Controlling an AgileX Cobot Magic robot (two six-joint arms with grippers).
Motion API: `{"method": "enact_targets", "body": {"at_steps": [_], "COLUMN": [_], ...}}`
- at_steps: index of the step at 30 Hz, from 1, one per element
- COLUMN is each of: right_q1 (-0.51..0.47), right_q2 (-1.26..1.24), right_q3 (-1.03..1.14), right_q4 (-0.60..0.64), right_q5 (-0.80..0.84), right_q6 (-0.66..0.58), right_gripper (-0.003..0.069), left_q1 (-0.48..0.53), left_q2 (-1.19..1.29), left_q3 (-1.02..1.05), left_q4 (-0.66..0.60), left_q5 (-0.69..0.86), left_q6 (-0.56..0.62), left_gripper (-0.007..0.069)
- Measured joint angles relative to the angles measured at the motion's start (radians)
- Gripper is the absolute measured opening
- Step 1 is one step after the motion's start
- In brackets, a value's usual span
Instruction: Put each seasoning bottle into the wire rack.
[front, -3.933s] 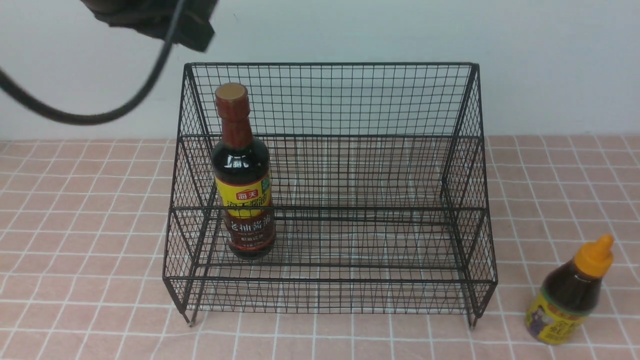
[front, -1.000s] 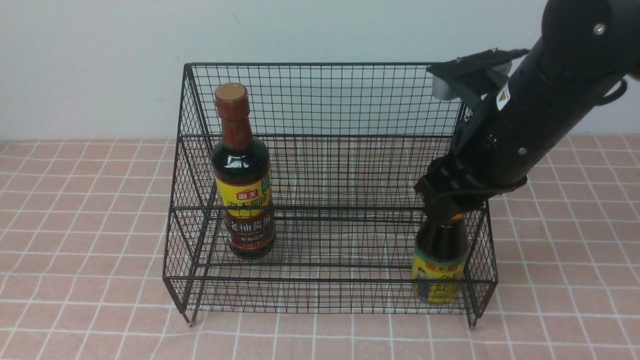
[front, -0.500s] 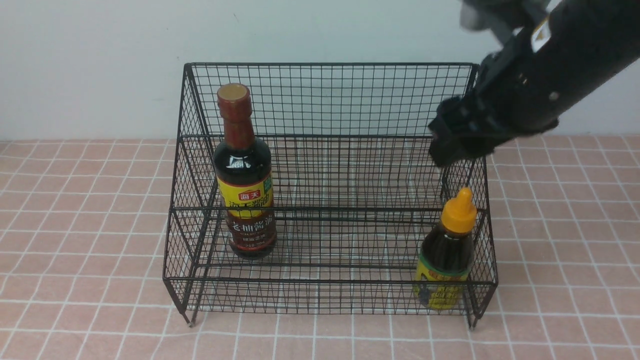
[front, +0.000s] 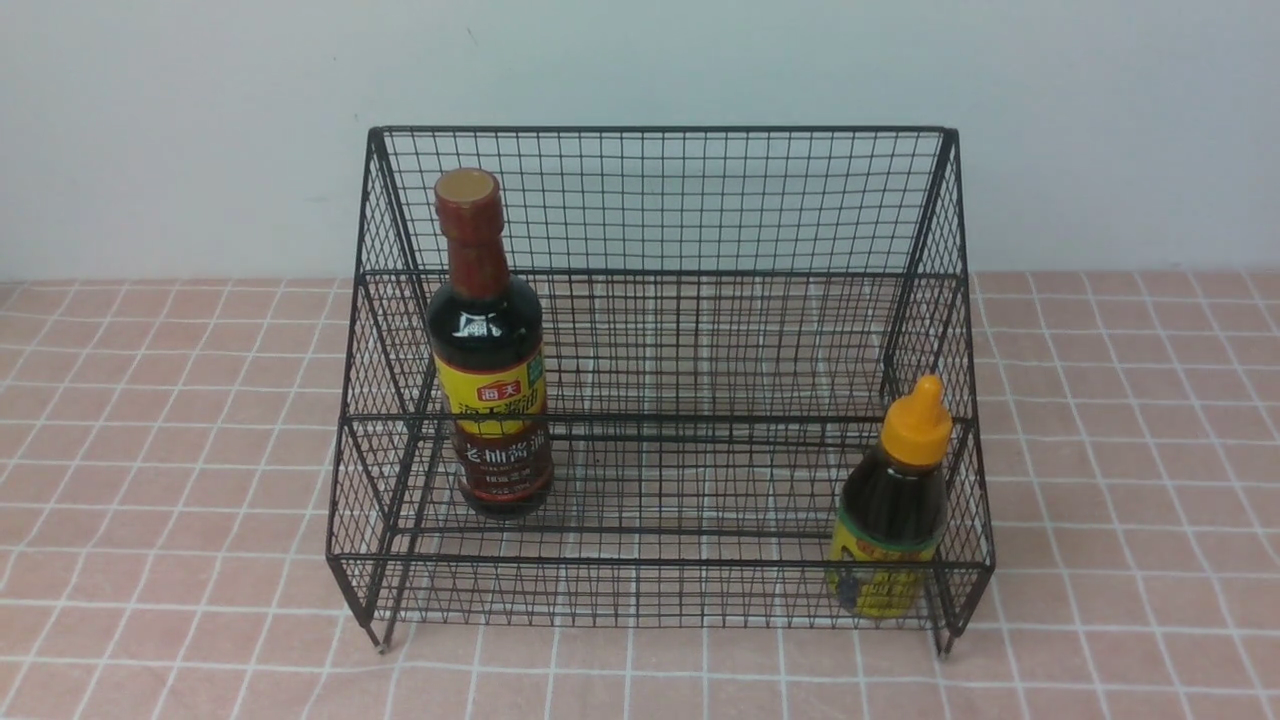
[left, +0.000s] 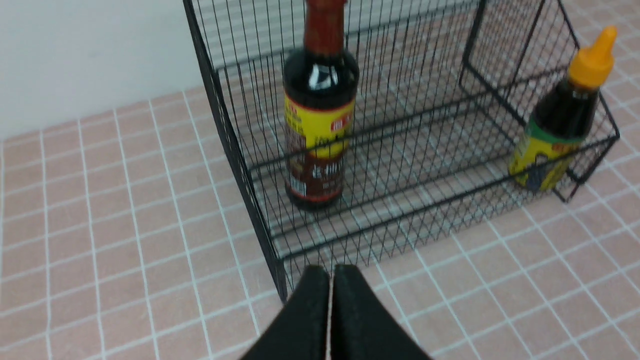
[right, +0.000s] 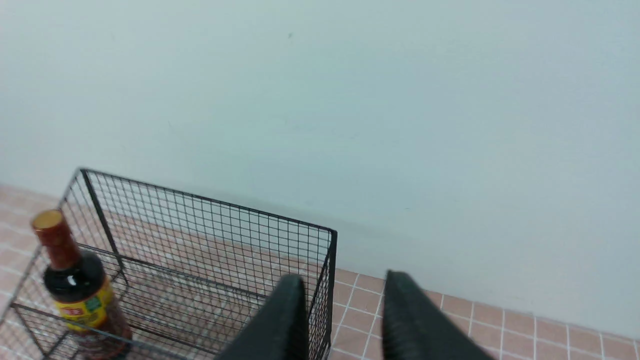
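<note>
A black wire rack (front: 660, 200) sits on a pink tiled table (front: 150, 500). Inside, the tall bottle (front: 488, 350) stands upright at the left, the short bottle (front: 893, 500) upright in the front right corner. The left tool (left: 330, 280) is pressed closed, empty. The right tool (right: 345, 300), slightly parted, grips nothing.

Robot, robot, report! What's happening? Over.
Left hand shut, right hand open, empty. Tall bottle, short bottle upright in rack. Nothing blocking.
</note>
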Motion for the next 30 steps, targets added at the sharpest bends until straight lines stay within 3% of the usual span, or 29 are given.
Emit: {"method": "enact_targets", "body": {"at_steps": [4, 7, 12, 30], "right_q1": [0.0, 0.0, 0.001, 0.001], "right_q2": [-0.32, -0.59, -0.73, -0.73], "right_q3": [0.297, 0.589, 0.806, 0.842], "right_q4": [-0.026, -0.083, -0.141, -0.142], "right_q5": [-0.222, -0.541, -0.743, -0.782], "right_q6": [0.052, 0.1, 0.168, 0.185], "right_gripper": [0.002, -0.0008, -0.0012, -0.0013], "left_q1": [0.0, 0.0, 0.0, 0.0], "left_q2": [0.0, 0.0, 0.0, 0.0], "left_q3": [0.02, 0.044, 0.109, 0.248], "left_q4": [-0.002, -0.004, -0.009, -0.01], "left_q5": [-0.083, -0.159, -0.323, -0.399], "left_q6": [0.0, -0.001, -0.001, -0.001], "left_gripper": [-0.0007, -0.0007, -0.0007, -0.0007]}}
